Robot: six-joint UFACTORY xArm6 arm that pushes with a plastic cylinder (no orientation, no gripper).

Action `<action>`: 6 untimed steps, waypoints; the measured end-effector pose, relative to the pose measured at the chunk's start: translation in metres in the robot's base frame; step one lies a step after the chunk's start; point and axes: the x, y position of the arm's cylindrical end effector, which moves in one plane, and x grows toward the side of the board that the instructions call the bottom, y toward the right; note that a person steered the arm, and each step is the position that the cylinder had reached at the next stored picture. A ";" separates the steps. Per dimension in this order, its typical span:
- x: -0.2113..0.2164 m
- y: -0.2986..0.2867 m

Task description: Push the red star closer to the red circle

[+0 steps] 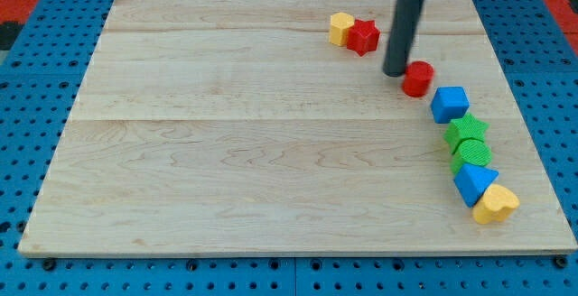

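Wooden board (226, 152): my tip (395, 73) (no claw, holds nothing) touching red circle (417, 78); risk: shoves circle from red star (364, 37).

The wooden board (226, 152) carries eight blocks. Near the view's top lie a yellow block (340, 28) touching a red star (364, 36). A curved row runs down the view's right: red circle (417, 78), blue block (449, 104), green star (466, 131), green circle (473, 154), blue triangle (473, 184), yellow heart (496, 204).

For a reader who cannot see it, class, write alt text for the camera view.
A dark rod's tip rests on a wooden board, just left of a red circle and lower right of a red star touching a yellow block. A blue block, green star, green circle, blue triangle and yellow heart curve down the right.
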 end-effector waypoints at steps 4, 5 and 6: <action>0.010 -0.016; -0.003 -0.073; -0.042 -0.137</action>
